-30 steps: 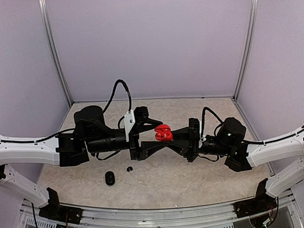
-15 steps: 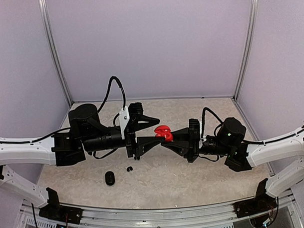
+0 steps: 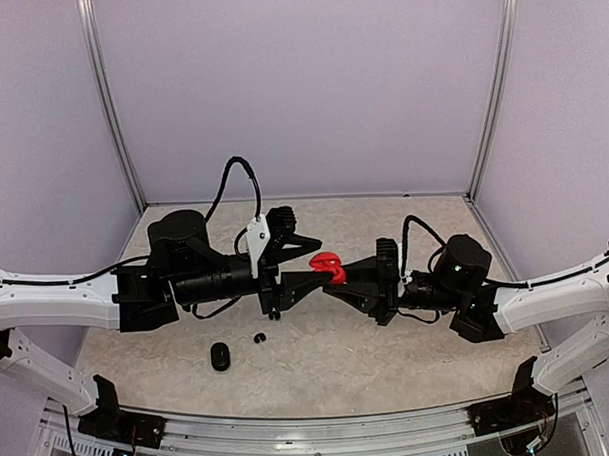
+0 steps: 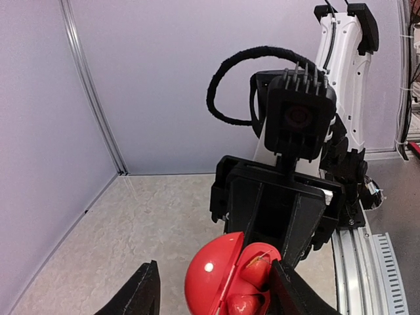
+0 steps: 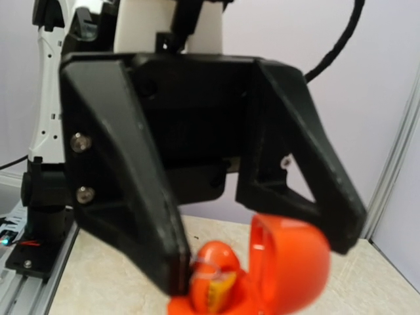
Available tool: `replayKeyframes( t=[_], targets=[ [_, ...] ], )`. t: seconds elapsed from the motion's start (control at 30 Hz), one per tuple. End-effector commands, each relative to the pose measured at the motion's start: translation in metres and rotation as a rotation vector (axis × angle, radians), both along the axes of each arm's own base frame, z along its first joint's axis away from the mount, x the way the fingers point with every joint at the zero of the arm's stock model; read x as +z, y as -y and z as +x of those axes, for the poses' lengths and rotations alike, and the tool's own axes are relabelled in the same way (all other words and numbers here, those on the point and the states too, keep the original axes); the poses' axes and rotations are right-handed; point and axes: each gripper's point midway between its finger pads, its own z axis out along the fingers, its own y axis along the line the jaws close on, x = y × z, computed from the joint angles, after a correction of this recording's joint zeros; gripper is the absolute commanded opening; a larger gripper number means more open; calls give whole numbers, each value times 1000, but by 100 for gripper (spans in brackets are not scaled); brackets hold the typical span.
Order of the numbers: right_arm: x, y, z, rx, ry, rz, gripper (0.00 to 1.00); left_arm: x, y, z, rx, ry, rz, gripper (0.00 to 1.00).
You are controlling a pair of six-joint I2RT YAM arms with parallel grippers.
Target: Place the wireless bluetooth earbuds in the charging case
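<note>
Two grippers meet nose to nose above the middle of the table in the top view. The right gripper, reaching from 3 o'clock, is clamped on an open red charging case. The left gripper, reaching from 9 o'clock, is spread wide, with one finger toward 12 and one toward 6 of the case. At 7 o'clock from the red case, well apart from both grippers, a black case lies on the table. At its 2 o'clock is a tiny black earbud, or perhaps a pair; it is too small to tell. From the left wrist, the red case sits between the left fingers, nearer the one at 3 o'clock. Its lid is swung toward 9 o'clock and two red earbuds are seated in its base. From the right wrist, the case shows blurred at 6 o'clock, in front of the left gripper's splayed fingers.
</note>
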Motion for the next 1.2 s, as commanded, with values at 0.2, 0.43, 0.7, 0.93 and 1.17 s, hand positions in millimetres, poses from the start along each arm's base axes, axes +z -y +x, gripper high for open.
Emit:
replayKeyframes(
  t=[0.2, 0.43, 0.7, 0.93, 1.17],
  targets=[
    [17, 10, 13, -38, -51, 68, 7, 8, 0, -19, -86, 44, -18, 69],
    [18, 10, 12, -16, -60, 72, 6, 2, 2, -14, -57, 44, -4, 70],
    [19, 10, 14, -4, -105, 80, 6, 1, 5, -31, -132, 75, 9, 65],
    [18, 12, 18, 2, -128, 90, 6, -3, 6, -42, -177, 88, 26, 59],
    [17, 15, 23, -2, -149, 95, 6, -1, 4, -54, -222, 100, 24, 57]
  ],
)
